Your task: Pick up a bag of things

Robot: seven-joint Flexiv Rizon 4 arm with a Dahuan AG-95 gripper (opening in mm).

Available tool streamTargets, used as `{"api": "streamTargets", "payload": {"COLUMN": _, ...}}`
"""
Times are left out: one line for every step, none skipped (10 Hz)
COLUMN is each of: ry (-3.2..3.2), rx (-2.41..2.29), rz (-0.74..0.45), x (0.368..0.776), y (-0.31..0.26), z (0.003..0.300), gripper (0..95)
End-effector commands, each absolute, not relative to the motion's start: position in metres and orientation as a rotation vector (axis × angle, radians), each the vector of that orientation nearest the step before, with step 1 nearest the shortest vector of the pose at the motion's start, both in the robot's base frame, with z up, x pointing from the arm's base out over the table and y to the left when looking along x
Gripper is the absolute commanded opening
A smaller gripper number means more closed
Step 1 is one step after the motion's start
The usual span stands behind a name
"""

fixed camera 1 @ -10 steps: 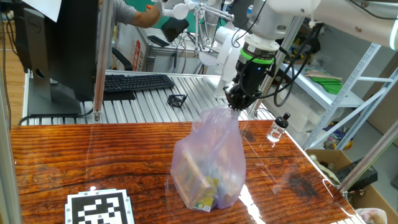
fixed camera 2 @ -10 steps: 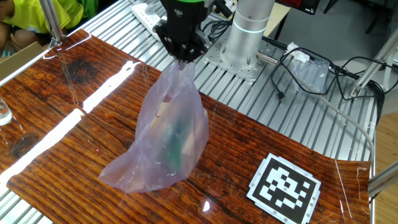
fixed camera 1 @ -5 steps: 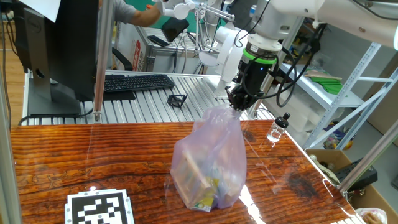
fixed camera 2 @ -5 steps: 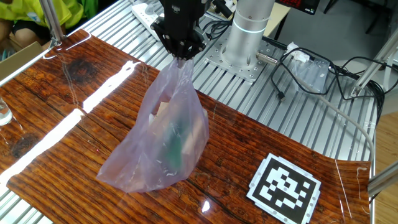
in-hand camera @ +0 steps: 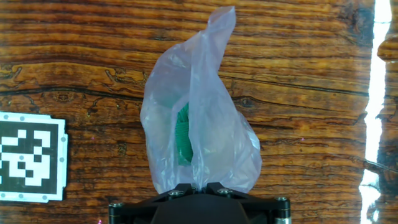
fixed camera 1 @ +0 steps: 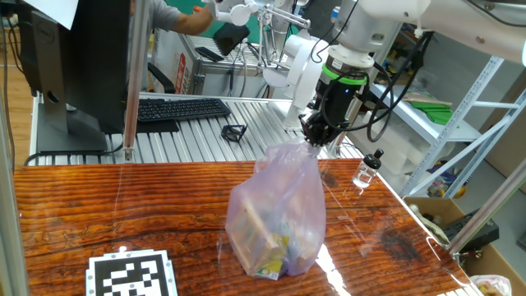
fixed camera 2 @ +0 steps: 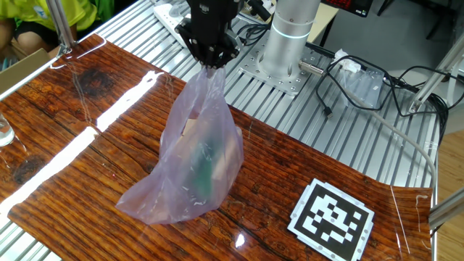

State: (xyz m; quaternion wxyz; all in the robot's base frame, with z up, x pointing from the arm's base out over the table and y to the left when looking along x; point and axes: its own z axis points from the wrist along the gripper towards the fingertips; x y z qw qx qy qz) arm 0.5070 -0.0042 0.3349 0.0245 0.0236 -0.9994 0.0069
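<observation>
Looking from one fixed view, you see the black two-finger gripper (fixed camera 1: 316, 138) pinching the gathered top of the crinkly, see-through lilac-pink plastic bag (fixed camera 1: 278, 218). The bag's bottom sits on the shiny brown wooden table (fixed camera 1: 107, 215), near its front edge. In the other fixed view, the bag (fixed camera 2: 191, 163) hangs stretched under the gripper (fixed camera 2: 210, 64), by a black-and-white square marker (fixed camera 2: 333, 219). In the hand view, the bag (in-hand camera: 196, 124) shows something green inside.

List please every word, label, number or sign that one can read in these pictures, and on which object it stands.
No text can be read.
Marker card on the table: a black-and-white square pattern, no letters.
Packages inside the bag of things: print too blurred through the plastic.
Small bottle: label too small.
Keyboard: keys too small.
</observation>
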Motion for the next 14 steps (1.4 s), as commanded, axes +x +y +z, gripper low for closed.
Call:
{"api": "streamTargets", "payload": {"ry": -3.092, "rx": 0.077, "rz": 0.026, "x": 0.5078, "y": -0.0041, "z": 0.3354, "gripper": 0.0}}
{"api": "streamTargets", "payload": {"ry": -3.09, "rx": 0.081, "rz": 0.026, "x": 0.5077, "y": -0.0042, "z": 0.3355, "gripper": 0.0}}
{"api": "streamTargets", "payload": {"ry": -3.087, "rx": 0.085, "rz": 0.021, "x": 0.5073, "y": -0.0045, "z": 0.3357, "gripper": 0.0}}
{"api": "streamTargets", "payload": {"ry": -3.088, "rx": 0.087, "rz": 0.024, "x": 0.5068, "y": -0.0051, "z": 0.3359, "gripper": 0.0}}
{"api": "streamTargets", "payload": {"ry": -3.08, "rx": 0.09, "rz": 0.022, "x": 0.5054, "y": -0.0063, "z": 0.3366, "gripper": 0.0}}
{"api": "streamTargets", "payload": {"ry": -3.075, "rx": 0.09, "rz": 0.024, "x": 0.5048, "y": -0.0068, "z": 0.3369, "gripper": 0.0}}
{"api": "streamTargets", "payload": {"ry": -3.074, "rx": 0.089, "rz": 0.033, "x": 0.5047, "y": -0.007, "z": 0.337, "gripper": 0.0}}
{"api": "streamTargets", "payload": {"ry": -3.068, "rx": 0.086, "rz": 0.032, "x": 0.5047, "y": -0.007, "z": 0.337, "gripper": 0.0}}
{"api": "streamTargets", "payload": {"ry": -3.066, "rx": 0.084, "rz": 0.032, "x": 0.5047, "y": -0.007, "z": 0.337, "gripper": 0.0}}
{"api": "streamTargets", "payload": {"ry": -3.067, "rx": 0.082, "rz": 0.032, "x": 0.5047, "y": -0.007, "z": 0.337, "gripper": 0.0}}
{"api": "streamTargets", "payload": {"ry": -3.068, "rx": 0.08, "rz": 0.032, "x": 0.5047, "y": -0.007, "z": 0.337, "gripper": 0.0}}
{"api": "streamTargets", "payload": {"ry": -3.067, "rx": 0.08, "rz": 0.033, "x": 0.5047, "y": -0.007, "z": 0.337, "gripper": 0.0}}
{"api": "streamTargets", "payload": {"ry": -3.069, "rx": 0.081, "rz": 0.035, "x": 0.5047, "y": -0.007, "z": 0.337, "gripper": 0.0}}
{"api": "streamTargets", "payload": {"ry": -3.07, "rx": 0.079, "rz": 0.041, "x": 0.5047, "y": -0.007, "z": 0.337, "gripper": 0.0}}
